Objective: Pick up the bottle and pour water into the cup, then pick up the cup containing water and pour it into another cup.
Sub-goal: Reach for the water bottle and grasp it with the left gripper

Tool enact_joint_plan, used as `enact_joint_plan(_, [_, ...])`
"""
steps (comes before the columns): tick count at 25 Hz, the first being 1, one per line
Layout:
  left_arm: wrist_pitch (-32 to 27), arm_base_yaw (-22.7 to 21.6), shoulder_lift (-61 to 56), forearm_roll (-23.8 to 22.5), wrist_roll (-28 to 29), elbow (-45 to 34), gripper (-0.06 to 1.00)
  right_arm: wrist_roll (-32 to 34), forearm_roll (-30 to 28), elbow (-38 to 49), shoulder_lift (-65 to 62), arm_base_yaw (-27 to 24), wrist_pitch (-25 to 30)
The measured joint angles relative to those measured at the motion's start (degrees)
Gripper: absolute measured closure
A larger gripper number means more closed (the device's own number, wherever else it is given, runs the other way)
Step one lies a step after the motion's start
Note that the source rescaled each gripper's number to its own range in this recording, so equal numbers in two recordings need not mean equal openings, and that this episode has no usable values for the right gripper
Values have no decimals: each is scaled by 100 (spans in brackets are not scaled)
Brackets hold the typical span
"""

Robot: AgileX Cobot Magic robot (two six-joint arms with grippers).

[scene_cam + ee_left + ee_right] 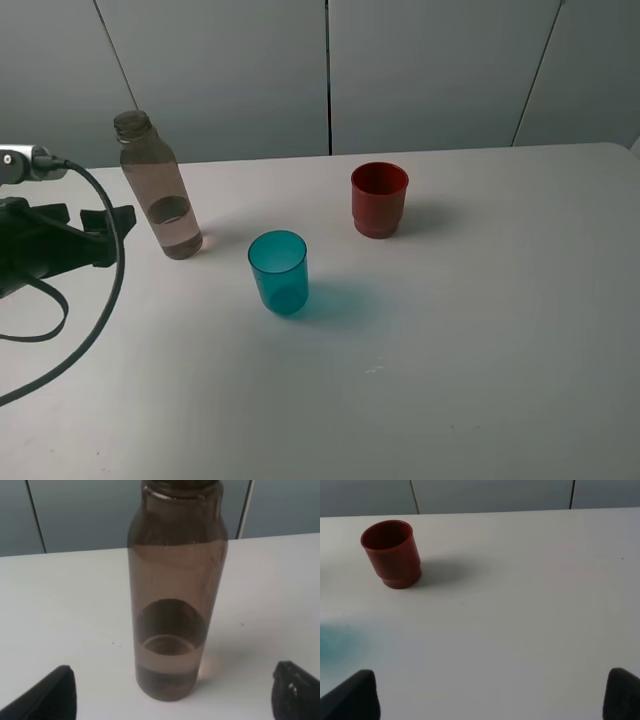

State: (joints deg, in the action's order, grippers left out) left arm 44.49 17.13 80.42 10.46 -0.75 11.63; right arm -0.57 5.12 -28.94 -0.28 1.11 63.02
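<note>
My left gripper (112, 236) is spread wide and holds nothing. The bottle (160, 190) stands just in front. My right gripper (492, 695) is spread wide too, with nothing in it.

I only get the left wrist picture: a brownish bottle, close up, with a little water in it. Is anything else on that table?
Observer: Yes, a teal cup stands to the right of the bottle, nearer the high camera.
Visitor: Only that one?
Observer: No, a red cup stands farther right, apart from the teal cup.
Visitor: My picture cuts off the bottle's top. Is there a cap on it?
Observer: No, the neck is open, with no cap.
</note>
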Motion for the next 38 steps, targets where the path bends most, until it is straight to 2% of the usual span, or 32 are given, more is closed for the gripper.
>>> enact_joint_plan(3, [493,0,311,-14,-45,0,-6,0,0,0,0,0,0])
enact_joint_plan(8, [1403,0,739,-1,-641,0,-6,0,0,0,0,0,0])
enact_joint_plan(15, [2378,0,1366,10,-704,10,-6,0,0,0,0,0,0])
enact_joint_plan(28, [2474,0,2375,-16,-839,594,-6,0,0,0,0,0,0])
enact_joint_plan(38, [2474,0,3320,46,-839,1554,-6,0,0,0,0,0,0])
